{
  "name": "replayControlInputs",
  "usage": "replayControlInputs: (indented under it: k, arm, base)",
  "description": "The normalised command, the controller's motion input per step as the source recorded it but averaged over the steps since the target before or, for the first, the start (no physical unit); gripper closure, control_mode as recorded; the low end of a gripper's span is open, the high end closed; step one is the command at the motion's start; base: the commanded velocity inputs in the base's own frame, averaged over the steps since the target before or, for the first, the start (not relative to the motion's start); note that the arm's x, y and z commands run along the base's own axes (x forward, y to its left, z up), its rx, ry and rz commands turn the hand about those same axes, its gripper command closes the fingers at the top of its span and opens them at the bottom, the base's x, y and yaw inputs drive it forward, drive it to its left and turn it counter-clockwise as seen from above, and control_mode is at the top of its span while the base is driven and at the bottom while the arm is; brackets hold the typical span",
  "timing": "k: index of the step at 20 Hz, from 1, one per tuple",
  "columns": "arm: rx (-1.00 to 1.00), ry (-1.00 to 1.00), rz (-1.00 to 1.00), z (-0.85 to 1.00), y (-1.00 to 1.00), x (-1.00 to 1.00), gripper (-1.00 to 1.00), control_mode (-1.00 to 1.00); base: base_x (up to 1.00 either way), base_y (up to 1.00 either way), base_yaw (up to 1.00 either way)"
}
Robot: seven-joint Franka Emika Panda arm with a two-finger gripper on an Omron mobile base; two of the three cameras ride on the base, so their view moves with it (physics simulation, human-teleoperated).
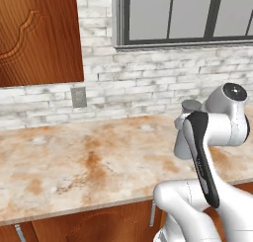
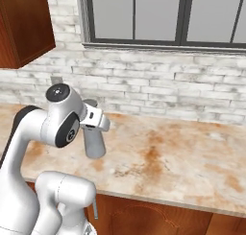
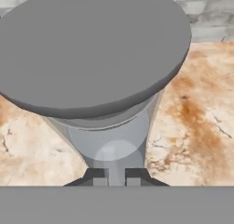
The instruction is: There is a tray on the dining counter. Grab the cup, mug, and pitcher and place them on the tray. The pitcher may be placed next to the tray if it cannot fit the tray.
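The pincer (image 3: 113,181) is pinching the pitcher (image 3: 91,54): in the hand view the two dark fingertips (image 3: 95,178) stand close together against the pitcher's handle, just under its wide flat top.

**Position of the pitcher.** In the right base view the pitcher (image 2: 94,142) is upright at the near left part of the worktop (image 2: 182,152), directly below the white hand, with a shadow at its foot. Whether its base rests on the marble or is just clear of it cannot be told. In the left base view the pitcher (image 1: 184,137) is largely hidden behind the arm, at the right of the worktop (image 1: 89,162), with its grey top showing beside the wrist.

**Pitcher relative to the pincer.** The pincer comes in from above and grips the handle at the side; the body of the pitcher hangs below the fingertips and the top spreads wide above them.

**Step in hand (judged): lift and carry the pitcher towards the tray.**

1. Raise the pitcher straight up until its base is well clear of the marble.
2. Keep it upright; a tall body held by the handle will probably swing if the arm turns quickly.
3. Keep the grip firm, since the contact area is small.
4. Move slowly, and keep clear of the brick wall (image 2: 158,90) at the far side.
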Motion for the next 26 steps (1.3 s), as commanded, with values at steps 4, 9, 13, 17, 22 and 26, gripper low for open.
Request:
replayControlInputs:
  k: [4,9,13,17,22,26]
  arm:
    - [0.00,0.00,0.00,0.01,0.00,-0.05,1.00,1.00]
    - [0.00,0.00,0.00,0.00,0.00,0.00,1.00,1.00]
    - [0.00,0.00,0.00,0.00,0.00,0.00,1.00,1.00]
    - [0.00,0.00,0.00,0.00,0.00,0.00,1.00,1.00]
    - [0.00,0.00,0.00,0.00,0.00,0.00,1.00,1.00]
    - [0.00,0.00,0.00,0.00,0.00,0.00,1.00,1.00]
  base:
    - [-0.35,-0.17,-0.03]
    - [-0.72,-0.49,-0.24]
    - [-0.67,-0.49,-0.46]
    - [-0.52,-0.24,-0.66]
    - [-0.42,-0.01,-0.81]
    - [-0.44,0.00,-0.91]
